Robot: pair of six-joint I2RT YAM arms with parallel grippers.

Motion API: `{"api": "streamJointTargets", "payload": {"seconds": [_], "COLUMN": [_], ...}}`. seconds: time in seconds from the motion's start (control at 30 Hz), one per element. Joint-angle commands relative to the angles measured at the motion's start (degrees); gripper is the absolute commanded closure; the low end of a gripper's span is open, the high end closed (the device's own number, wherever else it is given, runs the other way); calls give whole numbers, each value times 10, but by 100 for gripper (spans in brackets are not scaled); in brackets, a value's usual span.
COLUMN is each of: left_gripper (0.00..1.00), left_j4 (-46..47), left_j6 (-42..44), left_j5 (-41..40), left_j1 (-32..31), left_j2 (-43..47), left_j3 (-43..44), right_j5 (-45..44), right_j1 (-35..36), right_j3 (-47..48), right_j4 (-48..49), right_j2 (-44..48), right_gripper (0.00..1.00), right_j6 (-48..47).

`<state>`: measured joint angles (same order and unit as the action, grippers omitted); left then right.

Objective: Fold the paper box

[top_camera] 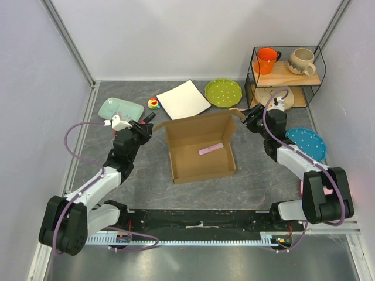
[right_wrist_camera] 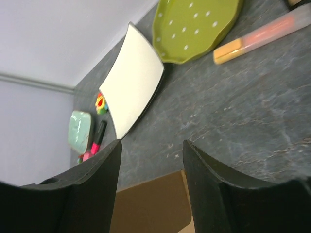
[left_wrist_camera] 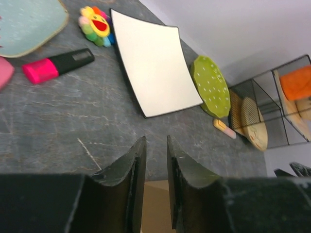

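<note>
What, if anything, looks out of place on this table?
A small pink strip lies loose on the floor of the open cardboard box. It looks stray: the box holds nothing else, and it might get shut in.

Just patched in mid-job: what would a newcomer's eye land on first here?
The open brown corrugated cardboard box sits dead centre, a pink strip lying inside it, with the left gripper and right gripper poised at its far corners. Behind it lie a white square plate and a green dotted plate. An orange mug sits on the wire shelf, far right.
</note>
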<state>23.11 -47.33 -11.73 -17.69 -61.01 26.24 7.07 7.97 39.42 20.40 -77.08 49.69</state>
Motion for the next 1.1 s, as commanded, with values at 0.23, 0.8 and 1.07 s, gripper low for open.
{"api": "streamJointTargets", "payload": {"seconds": [0.23,0.8,1.07], "left_gripper": [72,75,76], "left_j4": [138,174,197], "left_j6": [-17,-22,-21], "left_j5": [102,141,131], "left_j1": [2,-8,-30], "left_j2": [-65,-69,-60], "left_j3": [-11,-54,-108], "right_j5": [132,124,111], "right_j1": [27,70,86], "right_j3": [-32,-144,-200], "right_j4": [146,155,152], "right_j2": [-33,11,34], "right_gripper": [41,59,64], "right_j6": [8,-38,-59]}}
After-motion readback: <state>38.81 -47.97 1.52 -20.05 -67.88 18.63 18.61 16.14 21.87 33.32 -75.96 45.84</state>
